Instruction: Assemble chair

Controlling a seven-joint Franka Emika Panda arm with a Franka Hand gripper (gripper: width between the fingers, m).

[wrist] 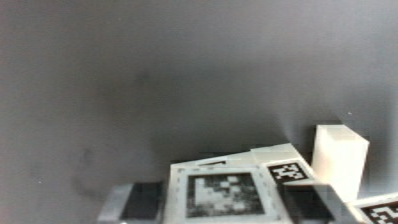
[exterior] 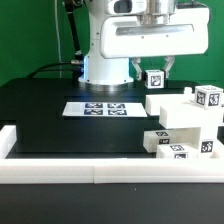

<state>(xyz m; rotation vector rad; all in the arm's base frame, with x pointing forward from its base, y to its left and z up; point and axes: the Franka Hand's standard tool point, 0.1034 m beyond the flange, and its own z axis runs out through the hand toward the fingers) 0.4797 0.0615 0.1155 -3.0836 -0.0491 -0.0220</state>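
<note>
A small tagged cube (exterior: pixel 155 80) of the chair is held aloft in the nearly closed gripper (exterior: pixel 155 72). The other pieces (exterior: pixel 185 125) are stacked near the table's (exterior: pixel 60 125) right-hand edge in the exterior view. The rigid, light, smooth plastic is best gripped across flat opposite faces.

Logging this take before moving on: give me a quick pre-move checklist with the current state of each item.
1. Pincer shut on the small tagged cube: ok.
2. Cube lifted clear of the black table: ok.
3. Cube's tag readable in the wrist view: ok, though blurred.
4. Other white chair pieces gathered at the exterior view's right, near the front rail: ok.
5. Marker board flat and uncovered: ok.
6. Where the cube should seat: cannot tell.
</note>
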